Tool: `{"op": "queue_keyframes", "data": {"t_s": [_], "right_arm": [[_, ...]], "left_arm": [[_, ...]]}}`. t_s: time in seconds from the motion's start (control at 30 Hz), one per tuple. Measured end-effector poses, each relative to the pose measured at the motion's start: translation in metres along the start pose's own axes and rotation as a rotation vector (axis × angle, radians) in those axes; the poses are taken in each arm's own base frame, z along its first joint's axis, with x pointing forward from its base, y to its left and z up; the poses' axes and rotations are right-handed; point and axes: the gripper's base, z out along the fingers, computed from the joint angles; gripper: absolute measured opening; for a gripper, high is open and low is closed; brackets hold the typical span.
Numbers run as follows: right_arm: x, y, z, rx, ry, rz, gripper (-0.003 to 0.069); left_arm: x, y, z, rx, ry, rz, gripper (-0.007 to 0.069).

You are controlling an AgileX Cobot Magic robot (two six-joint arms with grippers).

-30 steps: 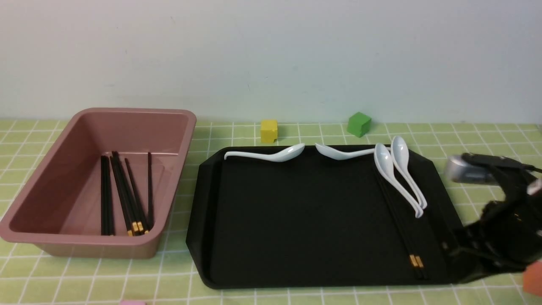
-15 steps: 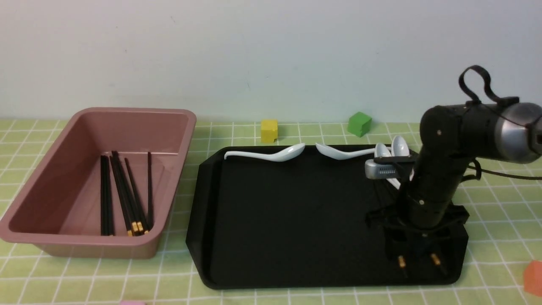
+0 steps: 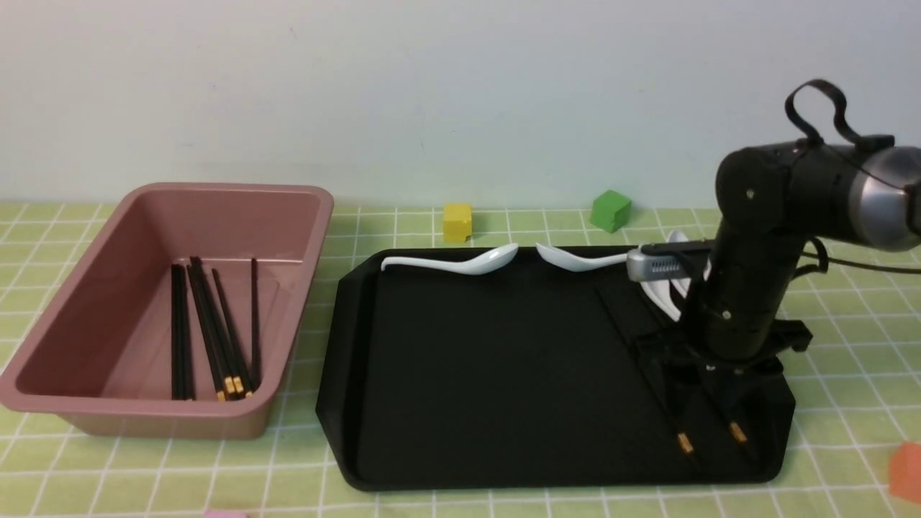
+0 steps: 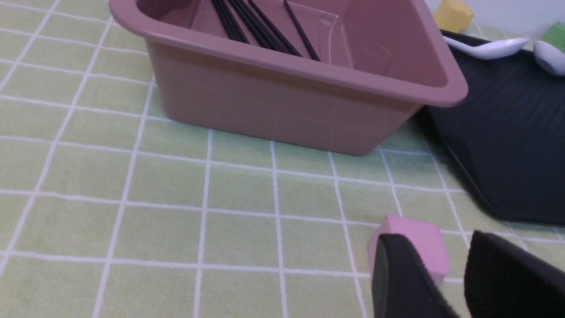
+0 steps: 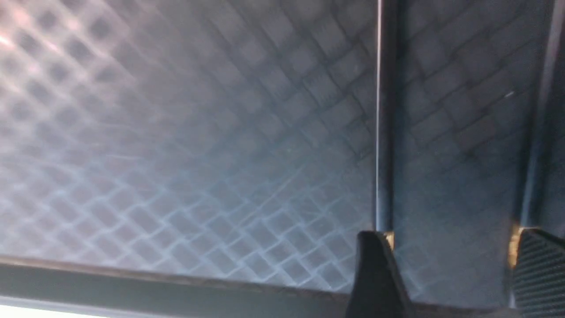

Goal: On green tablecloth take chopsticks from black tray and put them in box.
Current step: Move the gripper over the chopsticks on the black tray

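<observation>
Right gripper [image 3: 711,430] was down on the tray [image 3: 345,374], at its corner nearest the bench's front right, and we were in the middle of the pick. Its jaws stood spread and held nothing. The chopsticks [image 3: 684,442] lay flat on the tray, splayed apart, with a gold band showing beside each fingertip. In the wrist view each stick ran straight up to a finger and none lay in the gap between them, so we could not tell whether they sat inside the jaws or under them.

We judged this the last pair to go. The other sticks [image 3: 216,331] were already in the box [image 3: 316,216] at the bench's left edge. The next move needed both sticks gathered into the gap before closing, or we risked coming up with one or none. After that came a lift and a long carry left over the cloth [image 3: 504,503].

Left gripper [image 4: 441,247] hung near the front edge, parted and empty, just by a pink cube [image 4: 410,227].

What had changed? A second earlier the arm was low off the tray's right side and the pair lay side by side, touching. Half a second earlier we were already down with the sticks parted. Since then the wrist had lifted and leaned back a little, half hiding the spoons [image 3: 658,295] behind it.
</observation>
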Motion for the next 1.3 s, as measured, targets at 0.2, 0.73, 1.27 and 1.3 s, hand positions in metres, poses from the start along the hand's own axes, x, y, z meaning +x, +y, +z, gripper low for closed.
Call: {"op": "queue_keyframes", "data": {"t_s": [0.2,0.73,1.27,1.3], "right_arm": [[-0.002,-0.001,0.001,0.016,-0.002,0.003,0.0470],[-0.009,-0.003,0.036,0.036,0.063,0.025,0.0489],[0.002,0.010,0.027,-0.112,0.157,-0.061,0.0139],[0.004,0.012,0.020,-0.131,0.157,-0.065,0.0139]], "left_arm": [[0.000,0.000,0.000,0.000,0.000,0.000,0.0238],[0.000,0.000,0.000,0.000,0.000,0.000,0.0239],[0.000,0.000,0.000,0.000,0.000,0.000,0.0239],[0.000,0.000,0.000,0.000,0.000,0.000,0.0239]]}}
